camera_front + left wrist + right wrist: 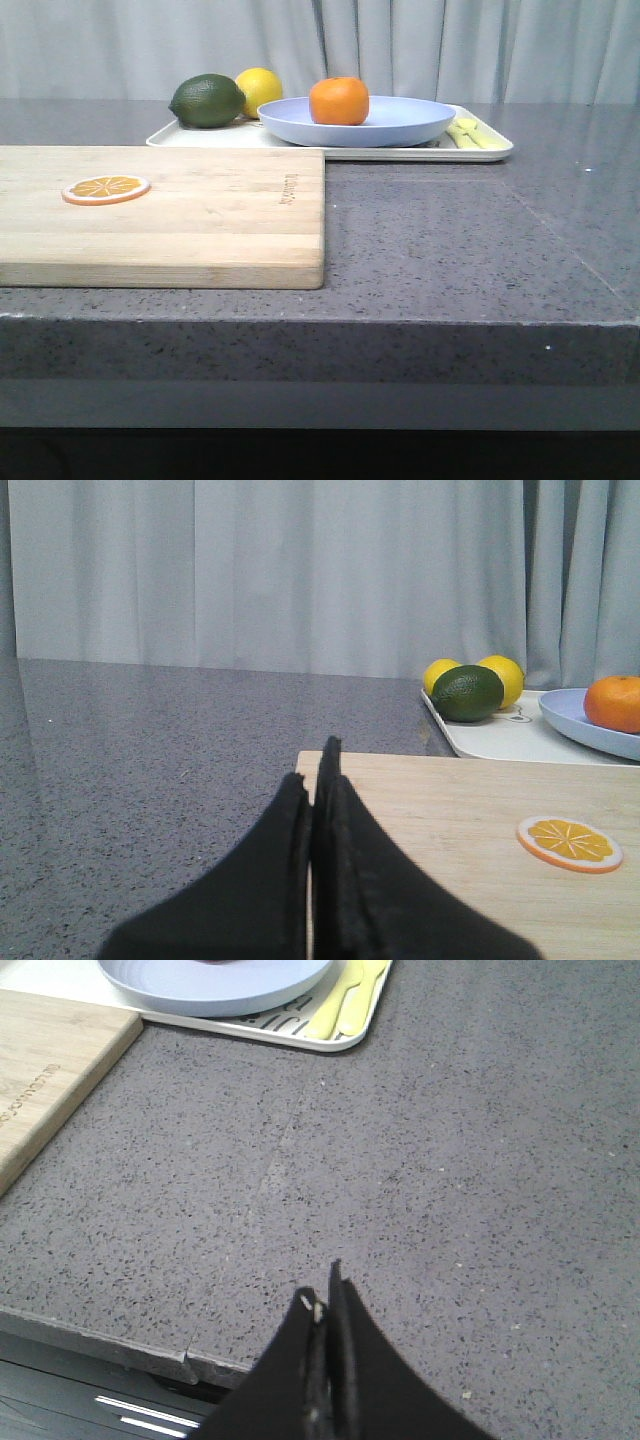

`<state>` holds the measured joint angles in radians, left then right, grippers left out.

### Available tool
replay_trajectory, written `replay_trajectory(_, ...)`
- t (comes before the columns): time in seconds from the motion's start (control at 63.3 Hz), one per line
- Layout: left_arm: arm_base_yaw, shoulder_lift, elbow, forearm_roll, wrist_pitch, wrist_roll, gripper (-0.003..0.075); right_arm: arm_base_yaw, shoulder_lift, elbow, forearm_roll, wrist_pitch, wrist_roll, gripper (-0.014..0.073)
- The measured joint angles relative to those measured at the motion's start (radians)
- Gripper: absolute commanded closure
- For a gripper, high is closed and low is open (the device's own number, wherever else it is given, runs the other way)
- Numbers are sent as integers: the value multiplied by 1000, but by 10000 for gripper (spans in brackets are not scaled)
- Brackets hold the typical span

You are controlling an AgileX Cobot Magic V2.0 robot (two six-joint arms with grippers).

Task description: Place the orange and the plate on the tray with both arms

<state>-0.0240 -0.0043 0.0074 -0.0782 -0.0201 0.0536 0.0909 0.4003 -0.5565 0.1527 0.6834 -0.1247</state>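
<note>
Both grippers are clenched on nothing: the left gripper (318, 780) hangs over the left side of the cutting board (200, 215), the right gripper (322, 1305) over bare counter (450, 250) near its front edge. From the front, the orange (339, 100) sits on the plate (400, 125), and the plate rests on the tray (490, 150) at the far side, beside an avocado (207, 101) and lemon (262, 88). Judging by this, the task looks complete, with nothing left to place.
</note>
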Motion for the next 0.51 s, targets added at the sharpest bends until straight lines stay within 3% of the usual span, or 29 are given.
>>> replay_trajectory(0.506, -35, 0, 0, -10, 68, 0, 740, 0, 0, 0, 0, 0, 0, 711)
